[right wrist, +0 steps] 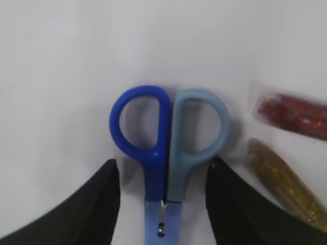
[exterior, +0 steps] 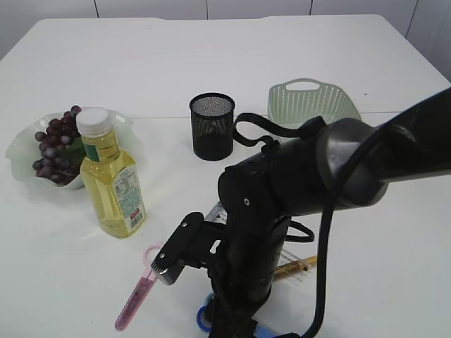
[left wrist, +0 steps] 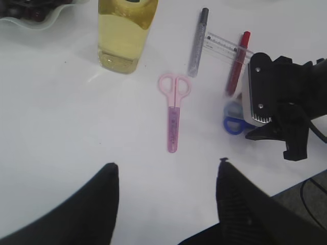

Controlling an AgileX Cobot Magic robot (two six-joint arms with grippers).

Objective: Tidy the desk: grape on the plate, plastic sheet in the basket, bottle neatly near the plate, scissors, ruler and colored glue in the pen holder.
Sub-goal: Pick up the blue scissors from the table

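My right gripper [right wrist: 162, 163] is open, low over the table, with its fingers on either side of the blue scissors [right wrist: 168, 138], just below the handles and not touching them. My left gripper [left wrist: 166, 166] is open and empty, hovering short of the pink scissors [left wrist: 173, 109]. Red glue [right wrist: 294, 115] and gold glue [right wrist: 283, 184] lie to the right of the blue scissors. Silver glue [left wrist: 198, 41] and a clear ruler [left wrist: 225, 42] lie beyond. The grapes [exterior: 56, 144] sit on the plate [exterior: 21, 151]. The bottle [exterior: 113, 179] stands beside it. I see no plastic sheet.
The black mesh pen holder [exterior: 211, 127] stands at mid table. The green basket [exterior: 312, 102] is to its right. The right arm [exterior: 296, 176] reaches across the front middle and hides part of the items there.
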